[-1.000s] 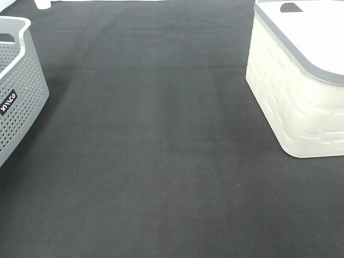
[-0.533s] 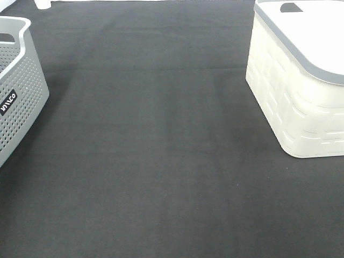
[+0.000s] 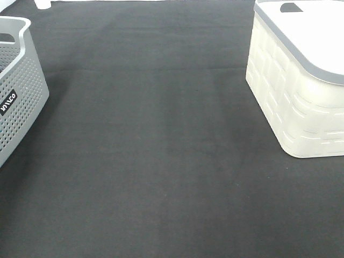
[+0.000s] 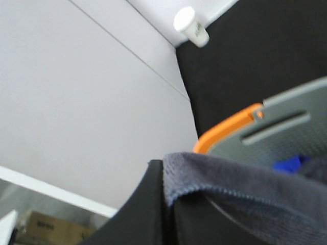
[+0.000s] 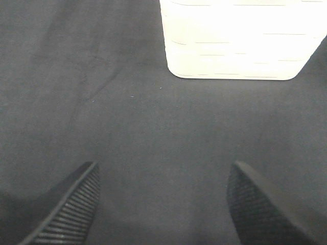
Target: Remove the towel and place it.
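Close against the left gripper (image 4: 166,201), the bluish-grey microfibre towel (image 4: 230,189) is pinched between shut jaws. Its stitched hem drapes just above the grey plastic basket (image 4: 283,109) with its orange edge piece. The towel is gripped, it seems, but not clear of the basket. Beyond, a small white cup (image 4: 190,24) stands at the edge of the black cloth table (image 3: 161,150). The right gripper (image 5: 163,201) hangs wide and empty over the cloth, the cream lidded bin (image 5: 235,46) past it — so carrying and placing remain
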Tool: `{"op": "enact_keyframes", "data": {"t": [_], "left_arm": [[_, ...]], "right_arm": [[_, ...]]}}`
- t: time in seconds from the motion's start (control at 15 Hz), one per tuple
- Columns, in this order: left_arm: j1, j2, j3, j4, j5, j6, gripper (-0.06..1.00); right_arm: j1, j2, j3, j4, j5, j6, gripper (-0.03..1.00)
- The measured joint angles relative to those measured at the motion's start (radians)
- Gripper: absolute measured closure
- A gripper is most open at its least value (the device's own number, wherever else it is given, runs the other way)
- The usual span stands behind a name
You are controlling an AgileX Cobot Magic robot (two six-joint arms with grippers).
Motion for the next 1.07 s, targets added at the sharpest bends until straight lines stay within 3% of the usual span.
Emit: {"op": "enact_keyframes", "data": {"t": [0.2,0.53,0.67,1.07], "left_arm": [[-0.049,-0.027,-0.006,-0.004,-0.129,0.017,0.94],[-0.182,-0.023,-0.131,-0.004,-0.162,0.043,0.94],[-0.236,-0.002,-0.185,-0.004,-0.190,0.049,0.94],[-0.446,0.091,-0.327,0.001,-0.226,0.054,0.94]], "right_arm": [[0.000,0.000,0.000,0.000,0.000,0.000,0.28],[0.000,0.039,-0.017,0.076,-0.030,-0.036,0.28],[0.000,0.115,-0.038,0.194,-0.061,-0.140,0.28],[0.000,0.416,-0.069,0.739,-0.149,-0.640,0.28]]}}
